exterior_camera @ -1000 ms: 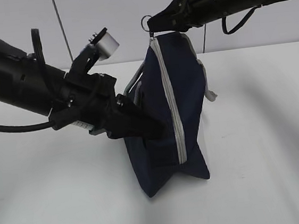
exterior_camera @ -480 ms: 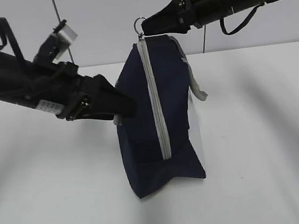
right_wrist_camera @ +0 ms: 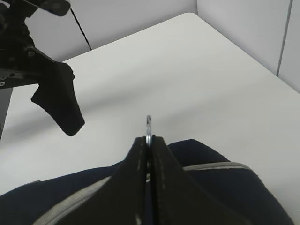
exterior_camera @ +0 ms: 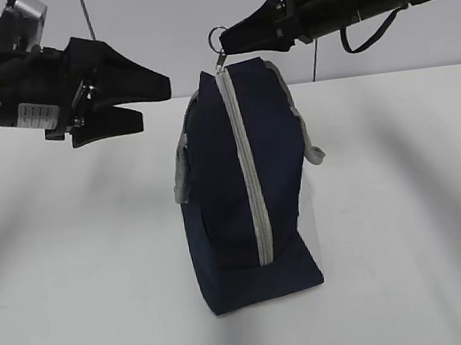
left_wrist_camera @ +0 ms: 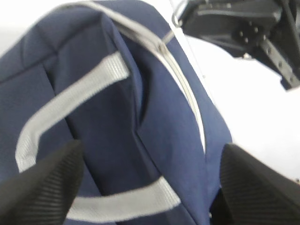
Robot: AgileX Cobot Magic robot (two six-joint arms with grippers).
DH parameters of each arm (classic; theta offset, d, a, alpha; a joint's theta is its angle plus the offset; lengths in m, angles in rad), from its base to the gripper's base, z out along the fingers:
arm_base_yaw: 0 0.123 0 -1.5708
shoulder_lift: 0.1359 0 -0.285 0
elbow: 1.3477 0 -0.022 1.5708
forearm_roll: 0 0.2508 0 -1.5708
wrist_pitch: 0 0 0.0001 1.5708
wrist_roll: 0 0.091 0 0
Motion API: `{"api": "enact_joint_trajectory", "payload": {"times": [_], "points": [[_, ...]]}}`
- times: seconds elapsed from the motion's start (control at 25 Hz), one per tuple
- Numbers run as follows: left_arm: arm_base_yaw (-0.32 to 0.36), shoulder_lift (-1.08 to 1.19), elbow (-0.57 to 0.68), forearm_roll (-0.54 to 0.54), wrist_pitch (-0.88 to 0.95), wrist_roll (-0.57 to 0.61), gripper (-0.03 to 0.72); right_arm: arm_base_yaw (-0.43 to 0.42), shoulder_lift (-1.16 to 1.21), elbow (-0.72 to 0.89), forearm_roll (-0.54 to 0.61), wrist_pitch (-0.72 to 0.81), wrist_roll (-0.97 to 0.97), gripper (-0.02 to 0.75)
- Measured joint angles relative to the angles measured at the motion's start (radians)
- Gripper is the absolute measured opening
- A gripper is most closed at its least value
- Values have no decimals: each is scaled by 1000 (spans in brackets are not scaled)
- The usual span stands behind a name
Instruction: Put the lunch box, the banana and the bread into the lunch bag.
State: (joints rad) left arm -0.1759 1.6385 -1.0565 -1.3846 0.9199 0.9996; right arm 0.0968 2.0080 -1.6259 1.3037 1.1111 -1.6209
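The bag [exterior_camera: 245, 196] stands upright on the white bench [exterior_camera: 407, 203], narrow end toward the exterior camera, its grey zipper [exterior_camera: 245, 171] running up the middle to the top. The right gripper [exterior_camera: 229, 39] reaches in from the upper right and its jaws are clenched on the metal ring pull [exterior_camera: 216, 35] at the bag's top; the right wrist view shows the ring [right_wrist_camera: 148, 123] sticking out past the pressed-together tips. The left gripper [exterior_camera: 147, 101] hangs in the air to the bag's upper left, apart from it, jaws spread and holding nothing. In the left wrist view the grey handles [left_wrist_camera: 70, 98] lie against the navy side.
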Motion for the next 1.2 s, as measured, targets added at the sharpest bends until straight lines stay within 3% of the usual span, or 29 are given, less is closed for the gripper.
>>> {"api": "enact_joint_trajectory", "payload": {"times": [0.44, 0.68, 1.2], "points": [[-2, 3, 0, -100, -97, -83, 584, 0, 0, 0, 0, -87, -12, -16], [-64, 54, -55, -109, -90, -105, 584, 0, 0, 0, 0, -93, -12, -16], [-106, 232, -270, 42, -104, -300, 552, 0, 0, 0, 0, -80, -13, -16]]}}
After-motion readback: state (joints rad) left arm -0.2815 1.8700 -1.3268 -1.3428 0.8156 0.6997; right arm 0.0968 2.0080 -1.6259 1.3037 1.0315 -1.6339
